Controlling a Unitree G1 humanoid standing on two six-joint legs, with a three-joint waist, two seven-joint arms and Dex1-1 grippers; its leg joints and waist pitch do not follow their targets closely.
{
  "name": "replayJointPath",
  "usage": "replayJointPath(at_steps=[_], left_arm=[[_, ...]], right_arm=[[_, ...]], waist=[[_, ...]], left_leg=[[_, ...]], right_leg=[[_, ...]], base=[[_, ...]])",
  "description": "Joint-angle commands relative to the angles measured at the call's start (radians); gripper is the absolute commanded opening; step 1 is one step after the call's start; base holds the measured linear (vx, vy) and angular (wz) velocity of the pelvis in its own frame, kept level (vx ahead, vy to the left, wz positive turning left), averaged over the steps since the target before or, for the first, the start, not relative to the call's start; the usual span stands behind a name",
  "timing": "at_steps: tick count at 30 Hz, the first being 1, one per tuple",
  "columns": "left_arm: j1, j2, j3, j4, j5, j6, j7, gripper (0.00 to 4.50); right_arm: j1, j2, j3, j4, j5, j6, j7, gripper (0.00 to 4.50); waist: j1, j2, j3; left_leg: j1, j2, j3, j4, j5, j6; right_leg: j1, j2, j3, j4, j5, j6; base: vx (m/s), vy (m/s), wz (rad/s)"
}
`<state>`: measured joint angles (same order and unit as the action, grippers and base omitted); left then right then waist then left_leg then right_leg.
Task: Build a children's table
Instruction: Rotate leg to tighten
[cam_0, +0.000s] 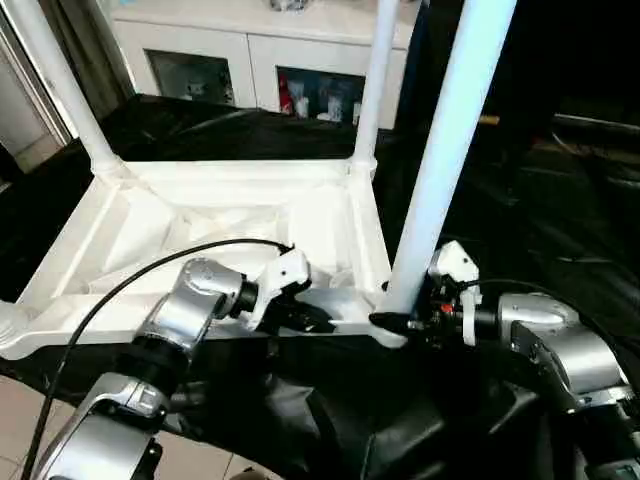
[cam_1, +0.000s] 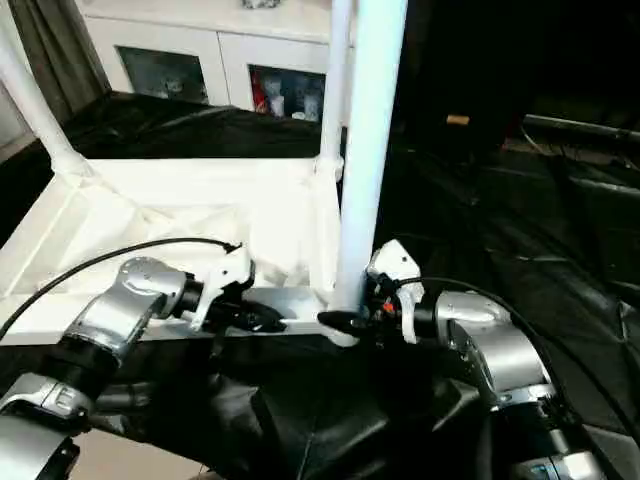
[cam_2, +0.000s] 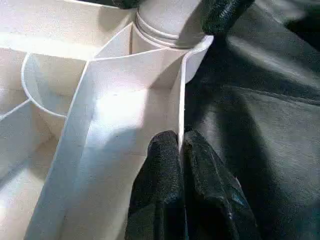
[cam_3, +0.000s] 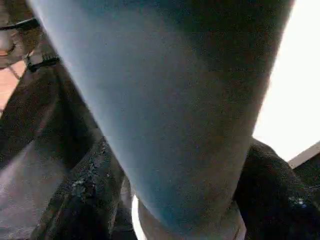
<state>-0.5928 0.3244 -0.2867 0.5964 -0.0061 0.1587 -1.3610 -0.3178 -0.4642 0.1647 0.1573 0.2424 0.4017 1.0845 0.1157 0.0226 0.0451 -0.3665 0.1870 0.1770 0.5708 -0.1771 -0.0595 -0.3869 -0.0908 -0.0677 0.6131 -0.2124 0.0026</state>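
At near rim of upturned table top (cam_0: 210, 215): left gripper (cam_2: 181, 150) clenched on rim wall; right gripper (cam_0: 400, 318) clasping upright leg (cam_0: 440, 160) at corner socket.

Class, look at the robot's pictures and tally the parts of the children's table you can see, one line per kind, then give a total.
Table tops: 1, the table top lying underside up
Legs standing in corner sockets: 4, the far left leg, the far right leg, the near right leg, the near left leg
Total: 5 parts
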Motion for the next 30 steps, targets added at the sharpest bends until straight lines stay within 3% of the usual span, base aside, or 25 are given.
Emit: replayJointPath(at_steps=[1,2,4,5,6,7,8,11,13,14,15,16,17,19,22,24,27,30], left_arm=[[0.020,-0.012,-0.010,-0.032,-0.061,0.013,-0.055,0.00],[0.027,-0.007,-0.009,-0.045,-0.064,0.021,-0.061,0.00],[0.033,-0.005,-0.006,-0.056,-0.062,0.027,-0.065,0.00],[0.033,-0.005,-0.006,-0.056,-0.062,0.028,-0.065,0.00],[0.033,-0.009,-0.004,-0.054,-0.060,0.027,-0.053,0.00],[0.034,-0.011,-0.004,-0.056,-0.059,0.028,-0.045,0.00],[0.031,-0.016,-0.001,-0.053,-0.056,0.027,-0.030,0.00],[0.023,-0.023,0.008,-0.049,-0.056,0.038,-0.006,0.00],[0.013,-0.035,0.017,-0.036,-0.050,0.042,0.030,0.00],[0.001,-0.048,0.022,-0.012,-0.037,0.029,0.069,0.00],[-0.010,-0.059,0.026,0.014,-0.024,0.015,0.108,0.00],[-0.018,-0.066,0.028,0.030,-0.016,0.006,0.132,0.00],[-0.034,-0.080,0.032,0.060,0.001,-0.006,0.181,0.00],[-0.069,-0.113,0.042,0.120,0.024,-0.016,0.280,0.00],[-0.120,-0.180,0.058,0.184,0.047,-0.004,0.438,0.00],[-0.144,-0.223,0.062,0.212,0.060,0.004,0.530,0.00],[-0.159,-0.263,0.052,0.234,0.071,-0.002,0.568,0.00],[-0.160,-0.297,0.035,0.237,0.072,-0.026,0.552,0.00]], right_arm=[[-0.007,0.000,0.039,-0.009,0.002,0.016,0.026,2.77],[0.003,-0.004,0.040,-0.020,0.006,0.018,0.030,2.67],[0.013,-0.001,0.035,-0.025,0.012,0.021,0.029,2.46],[0.014,-0.001,0.034,-0.025,0.013,0.020,0.029,2.42],[0.019,0.003,0.027,-0.022,0.019,0.022,0.023,2.37],[0.020,0.004,0.025,-0.018,0.023,0.023,0.022,2.32],[0.023,0.010,0.024,-0.017,0.026,0.027,0.018,2.27],[0.028,0.020,0.033,-0.015,0.025,0.040,0.011,2.22],[0.026,0.040,0.040,0.002,-0.006,0.054,-0.045,2.18],[0.020,0.065,0.034,0.027,-0.037,0.056,-0.117,2.14],[0.013,0.090,0.020,0.052,-0.060,0.050,-0.186,2.13],[0.009,0.106,0.011,0.067,-0.073,0.045,-0.228,2.12],[0.000,0.139,-0.015,0.095,-0.087,0.043,-0.311,2.12],[-0.014,0.203,-0.074,0.144,-0.097,0.058,-0.466,2.04],[-0.038,0.299,-0.160,0.209,-0.106,0.076,-0.699,2.01],[-0.054,0.341,-0.188,0.237,-0.114,0.068,-0.790,1.99],[-0.070,0.374,-0.190,0.248,-0.127,0.050,-0.831,1.98],[-0.080,0.398,-0.156,0.243,-0.142,0.033,-0.812,1.98]], waist=[[0.010,-0.020,-0.056],[0.008,-0.023,-0.056],[0.010,-0.016,-0.058],[0.010,-0.017,-0.059],[0.009,-0.023,-0.059],[0.010,-0.021,-0.058],[0.010,-0.033,-0.058],[0.012,-0.022,-0.056],[0.012,-0.008,-0.056],[0.009,-0.012,-0.056],[0.003,-0.005,-0.055],[0.000,-0.011,-0.055],[0.001,-0.004,-0.056],[-0.007,-0.007,-0.051],[-0.007,-0.006,-0.053],[-0.009,-0.003,-0.054],[-0.007,-0.009,-0.056],[-0.001,-0.012,-0.058]], left_leg=[[0.004,0.046,-0.010,-0.057,-0.127,0.079],[0.005,0.046,-0.009,-0.057,-0.128,0.078],[0.004,0.046,-0.010,-0.056,-0.128,0.075],[0.005,0.045,-0.010,-0.056,-0.125,0.075],[0.004,0.044,-0.009,-0.056,-0.125,0.077],[0.004,0.043,-0.010,-0.055,-0.124,0.077],[0.003,0.043,-0.009,-0.056,-0.127,0.079],[0.005,0.045,-0.011,-0.058,-0.145,0.069],[0.007,0.046,-0.013,-0.060,-0.162,0.054],[0.006,0.045,-0.012,-0.060,-0.166,0.051],[0.006,0.041,-0.013,-0.063,-0.180,0.032],[0.005,0.039,-0.016,-0.066,-0.197,0.011],[0.006,0.039,-0.017,-0.066,-0.205,0.004],[0.014,0.037,-0.015,-0.068,-0.248,-0.014],[0.020,0.037,-0.018,-0.072,-0.272,-0.032],[0.022,0.038,-0.019,-0.074,-0.284,-0.041],[0.017,0.037,-0.018,-0.072,-0.253,-0.023],[0.012,0.034,-0.015,-0.067,-0.202,0.002]], right_leg=[[0.046,-0.067,0.045,-0.066,-0.110,-0.236],[0.045,-0.066,0.044,-0.066,-0.101,-0.240],[0.047,-0.065,0.044,-0.064,-0.074,-0.248],[0.047,-0.064,0.044,-0.063,-0.064,-0.249],[0.048,-0.064,0.043,-0.063,-0.060,-0.251],[0.048,-0.065,0.043,-0.063,-0.065,-0.251],[0.049,-0.065,0.043,-0.065,-0.077,-0.248],[0.046,-0.067,0.043,-0.068,-0.125,-0.238],[0.044,-0.066,0.045,-0.069,-0.133,-0.237],[0.044,-0.064,0.045,-0.071,-0.131,-0.236],[0.042,-0.062,0.045,-0.075,-0.145,-0.233],[0.048,-0.065,0.042,-0.077,-0.180,-0.223],[0.049,-0.067,0.043,-0.077,-0.193,-0.218],[0.040,-0.066,0.046,-0.089,-0.263,-0.201],[0.040,-0.065,0.046,-0.092,-0.285,-0.184],[0.037,-0.064,0.048,-0.091,-0.268,-0.182],[0.042,-0.062,0.049,-0.088,-0.203,-0.183],[0.047,-0.063,0.049,-0.082,-0.142,-0.187]], base=[[0.000,0.000,0.00],[0.000,0.000,0.00],[0.000,0.000,0.00],[0.000,0.000,0.00],[0.000,0.000,0.00],[0.000,0.000,0.00],[0.000,0.000,0.00],[0.000,0.000,0.00],[0.000,0.000,0.00],[0.000,0.000,0.00],[0.000,0.000,0.00],[0.000,0.000,0.00],[0.000,0.000,0.00],[0.000,0.000,0.00],[0.000,0.000,0.00],[0.000,0.000,0.00],[0.000,0.000,0.00],[0.000,0.000,0.00]])
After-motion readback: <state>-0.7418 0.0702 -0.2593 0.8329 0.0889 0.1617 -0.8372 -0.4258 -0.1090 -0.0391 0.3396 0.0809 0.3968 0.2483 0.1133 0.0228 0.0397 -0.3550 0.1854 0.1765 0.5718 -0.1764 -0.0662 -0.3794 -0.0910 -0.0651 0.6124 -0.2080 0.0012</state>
